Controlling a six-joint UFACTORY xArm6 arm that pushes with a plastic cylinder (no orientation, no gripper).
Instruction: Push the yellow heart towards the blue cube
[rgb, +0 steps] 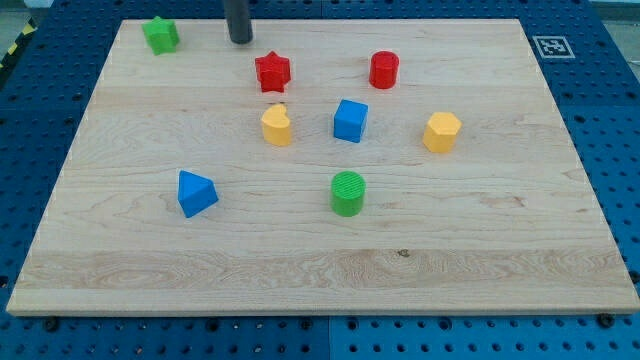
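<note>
The yellow heart (277, 126) lies near the board's middle, a little left of the blue cube (350, 120), with a gap between them. My tip (240, 40) is at the view's top, above and left of the yellow heart, apart from it. The red star (271, 72) sits between my tip and the heart, just above the heart.
A green star (160, 35) sits at the top left, a red cylinder (384, 70) above right of the cube, a yellow hexagon block (441, 132) to the right, a green cylinder (348, 193) below the cube, a blue wedge (196, 193) at lower left. The wooden board (500, 260) lies on a blue pegboard.
</note>
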